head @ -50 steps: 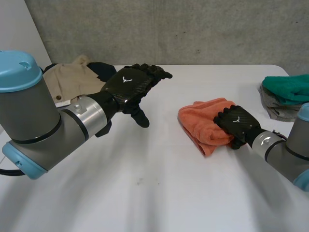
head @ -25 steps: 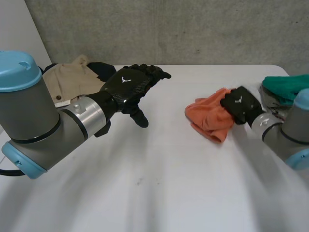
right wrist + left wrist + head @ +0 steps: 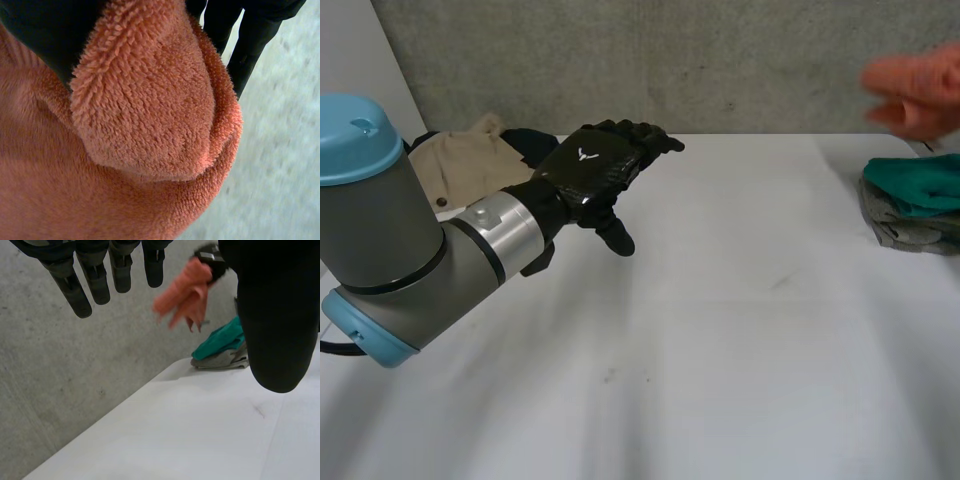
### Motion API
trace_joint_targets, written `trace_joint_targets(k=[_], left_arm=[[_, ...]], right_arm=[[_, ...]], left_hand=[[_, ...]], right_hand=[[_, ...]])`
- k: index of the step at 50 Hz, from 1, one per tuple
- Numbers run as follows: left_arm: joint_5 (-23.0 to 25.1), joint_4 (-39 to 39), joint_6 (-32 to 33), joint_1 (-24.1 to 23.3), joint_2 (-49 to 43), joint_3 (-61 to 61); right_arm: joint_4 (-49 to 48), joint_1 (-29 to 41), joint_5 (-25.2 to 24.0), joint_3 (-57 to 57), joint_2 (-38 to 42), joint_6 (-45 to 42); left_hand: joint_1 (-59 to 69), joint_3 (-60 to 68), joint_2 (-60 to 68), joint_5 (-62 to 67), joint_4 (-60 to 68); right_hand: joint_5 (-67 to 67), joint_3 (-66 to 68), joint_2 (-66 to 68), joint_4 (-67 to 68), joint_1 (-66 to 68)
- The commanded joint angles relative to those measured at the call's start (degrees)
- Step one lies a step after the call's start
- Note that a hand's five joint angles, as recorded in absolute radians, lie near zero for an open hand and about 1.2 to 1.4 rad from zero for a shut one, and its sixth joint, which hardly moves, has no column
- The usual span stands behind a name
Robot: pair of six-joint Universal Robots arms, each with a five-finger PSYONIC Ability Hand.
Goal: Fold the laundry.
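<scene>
right hand clamps the fluffy orange terry towel, held in the air above the folded teal cloth on the white desk; left hand, fingers straight and relaxed, hovers well apart from that teal cloth

Left arm reaches forward from the near left with the elbow bent. The left hand hovers in the air, back up, fingers straight and side by side, thumb hanging down apart from them, nothing in its grasp. Over on the other side the right hand is raised high, and it's got a bunched orange towel clamped tight between fingers and thumb, the cloth dangling below it in the left wrist view.
</scene>
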Motion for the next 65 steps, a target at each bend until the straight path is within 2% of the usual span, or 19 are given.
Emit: trace_joint_targets(k=[1,7,11,14,15,16,18,25,29,33,36,39,43,47,51,54,55,59,65], left_arm=[[-0.05,0.76,0.00,-0.58,0.38,0.09],[-0.14,0.76,0.09,-1.19,0.20,-0.26],[-0.14,0.76,0.09,-1.46,0.29,-0.35],[-0.14,0.76,0.09,-1.72,0.47,-0.18],[-0.14,0.76,0.09,-1.89,0.47,-0.09],[-0.14,0.76,0.09,-2.16,0.47,0.09],[-0.14,0.76,0.09,-2.42,0.55,0.17],[-0.23,0.76,0.00,-2.69,1.87,0.17],[-0.23,0.76,-0.09,-2.86,2.84,0.17],[-0.23,0.85,-1.14,-3.04,4.33,0.44],[-0.23,1.37,-2.63,-3.30,5.65,1.66],[-0.40,2.43,-4.83,-3.21,6.97,3.86],[-1.80,4.27,-8.69,-2.16,9.34,7.20],[-7.51,5.24,-9.58,0.64,9.61,10.10],[-12.17,5.59,-7.57,9.51,8.03,11.51],[-12.62,5.51,-1.25,15.58,3.56,12.39],[-12.62,5.42,3.55,18.38,0.41,12.91],[-12.27,5.51,14.28,23.05,-9.07,15.45],[-8.23,5.51,22.67,26.40,-22.81,20.73]], right_arm=[[-2.21,-5.96,-7.09,-1.75,11.37,1.10],[-3.90,-8.69,-8.33,3.25,13.50,0.92],[-4.33,-10.28,-10.17,8.88,9.29,0.92],[-4.42,-10.98,-10.79,12.75,4.63,0.92],[-4.34,-11.16,-10.79,13.71,3.67,0.92],[-4.25,-11.16,-10.44,15.29,2.09,0.83],[-3.72,-10.98,-10.09,16.18,1.03,0.83],[4.35,-12.73,-6.84,21.28,-7.76,-0.83],[14.36,-16.78,-1.75,22.69,-12.77,-8.38],[23.78,-18.71,6.24,21.37,-16.90,-21.98],[23.53,-18.10,14.50,18.74,-19.80,-32.02],[19.15,-15.04,18.12,17.85,-21.30,-35.56],[8.96,-5.64,17.07,20.65,-25.16,-28.89],[1.39,1.40,12.87,29.44,-32.45,-20.89],[-3.71,8.16,4.52,40.95,-37.82,-15.70],[-5.21,14.23,-0.85,48.77,-38.79,-16.13],[-4.95,16.77,-2.69,52.01,-38.88,-17.26],[-3.38,19.95,-3.06,58.61,-38.53,-22.43],[-0.82,20.39,-2.35,63.99,-37.65,-30.97]], left_hand=[[0.48,-0.85,-0.53,-1.49,-0.30],[0.65,-0.68,-0.36,-1.32,-0.13],[0.65,-0.68,-0.36,-1.32,-0.13],[0.65,-0.68,-0.36,-1.32,-0.13],[0.65,-0.68,-0.36,-1.32,-0.13],[0.65,-0.68,-0.36,-1.32,-0.13],[0.65,-0.68,-0.36,-1.32,-0.13],[0.65,-0.68,-0.36,-1.32,-0.13],[0.65,-0.68,-0.36,-1.32,-0.13],[0.65,-0.68,-0.36,-1.32,-0.13],[0.65,-0.68,-0.36,-1.32,-0.13],[0.82,-0.52,-0.20,-1.15,0.03],[1.15,-0.18,0.14,-0.82,0.37],[1.15,-0.18,0.14,-0.82,0.37],[1.66,0.33,0.65,-0.31,0.87],[1.66,0.33,0.65,-0.31,0.87],[1.66,0.33,0.65,-0.31,0.87],[1.49,0.16,0.48,-0.48,0.71],[1.66,0.33,0.65,-0.31,0.87]], right_hand=[[17.13,14.61,15.03,11.66,21.16],[17.13,14.61,15.03,11.66,21.16],[10.31,7.80,8.22,4.85,14.34],[-5.95,-8.47,-8.05,-11.42,-1.92],[-15.35,-17.87,-17.45,-20.82,-11.32],[-35.10,-37.61,-37.19,-40.56,-31.07],[-47.52,-50.04,-49.62,-52.99,-43.49],[-52.87,-55.39,-54.97,-58.34,-48.84],[-52.87,-55.39,-54.97,-58.34,-48.84],[-52.87,-55.39,-54.97,-58.34,-48.84],[-52.87,-55.39,-54.97,-58.34,-48.84],[-52.87,-55.39,-54.97,-58.34,-48.84],[-52.87,-55.39,-54.97,-58.34,-48.84],[-52.87,-55.39,-54.97,-58.34,-48.84],[-52.87,-55.39,-54.97,-58.34,-48.84],[-52.87,-55.39,-54.97,-58.34,-48.84],[-52.87,-55.39,-54.97,-58.34,-48.84],[-52.87,-55.39,-54.97,-58.34,-48.84],[-52.87,-55.39,-54.97,-58.34,-48.84]])
